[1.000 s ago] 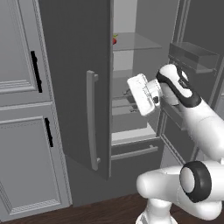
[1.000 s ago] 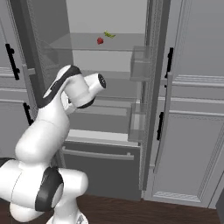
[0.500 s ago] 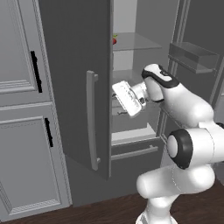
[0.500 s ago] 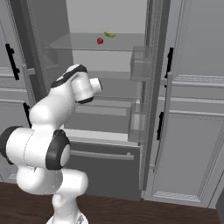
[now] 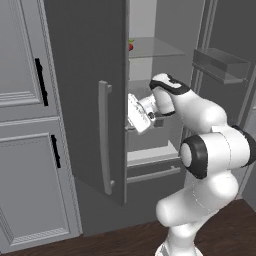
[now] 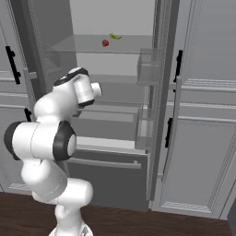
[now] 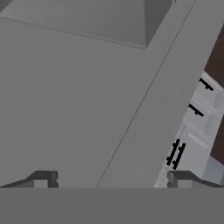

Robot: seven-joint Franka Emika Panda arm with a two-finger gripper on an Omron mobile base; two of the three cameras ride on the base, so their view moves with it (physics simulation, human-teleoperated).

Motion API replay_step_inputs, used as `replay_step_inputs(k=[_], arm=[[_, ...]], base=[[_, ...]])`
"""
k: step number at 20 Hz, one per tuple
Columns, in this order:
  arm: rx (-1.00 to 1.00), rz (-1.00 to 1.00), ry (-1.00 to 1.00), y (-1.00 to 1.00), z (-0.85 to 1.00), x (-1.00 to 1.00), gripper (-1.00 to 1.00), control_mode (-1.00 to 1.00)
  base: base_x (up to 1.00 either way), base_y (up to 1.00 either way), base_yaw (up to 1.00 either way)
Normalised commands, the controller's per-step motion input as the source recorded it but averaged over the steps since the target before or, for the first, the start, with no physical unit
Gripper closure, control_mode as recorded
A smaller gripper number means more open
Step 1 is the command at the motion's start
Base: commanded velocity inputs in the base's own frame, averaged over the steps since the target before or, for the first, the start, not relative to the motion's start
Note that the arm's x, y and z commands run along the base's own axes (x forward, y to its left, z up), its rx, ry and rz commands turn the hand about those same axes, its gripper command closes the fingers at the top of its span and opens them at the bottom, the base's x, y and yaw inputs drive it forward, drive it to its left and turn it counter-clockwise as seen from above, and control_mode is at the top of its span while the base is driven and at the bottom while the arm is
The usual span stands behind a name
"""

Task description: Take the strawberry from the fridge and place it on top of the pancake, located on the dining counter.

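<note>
The fridge (image 5: 85,100) stands with both doors swung open, showing its light-grey inside (image 6: 115,18). The strawberry (image 5: 131,46) (image 6: 105,43), tiny and red, lies on the upper glass shelf. My gripper (image 5: 131,118) hangs well below that shelf, at the middle shelf's height, pointing at the inner side of the left door. In the hand view the gripper (image 7: 111,181) is open, its tips far apart, with nothing between them and the flat grey door face close ahead. The dining counter is out of view.
A small yellow-green item (image 6: 115,36) lies just behind the strawberry. Clear door bins (image 5: 222,65) (image 6: 147,69) jut from the right door. Pale-grey cabinets with black handles (image 5: 25,100) (image 6: 207,115) flank the fridge. The bottom drawer (image 6: 110,166) is closed.
The hand has swung left and slightly down, from in front of the shelves towards the left door's inner side, and the arm has folded round. The strawberry has not moved.
</note>
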Motion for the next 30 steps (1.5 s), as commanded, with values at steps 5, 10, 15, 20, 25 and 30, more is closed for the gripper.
replay_step_inputs(k=[5,10,15,20,25,30], arm=[[0.00,-0.01,0.00,0.50,-0.11,-0.26,-1.00,-1.00],[0.00,-0.06,0.00,0.56,-0.09,-0.29,-1.00,-1.00],[0.00,-0.06,0.02,0.72,-0.04,-0.19,-1.00,-1.00],[-0.02,-0.06,0.02,0.76,0.00,-0.04,-1.00,-1.00],[-0.05,-0.02,0.01,0.64,0.00,0.00,-1.00,-1.00],[-0.05,-0.01,0.02,0.12,0.00,0.00,-1.00,-1.00]], base=[[0.00,0.00,0.00],[0.00,0.00,0.00],[0.00,0.00,0.00],[0.00,0.00,0.00],[0.00,0.00,0.00],[0.00,0.00,0.00]])
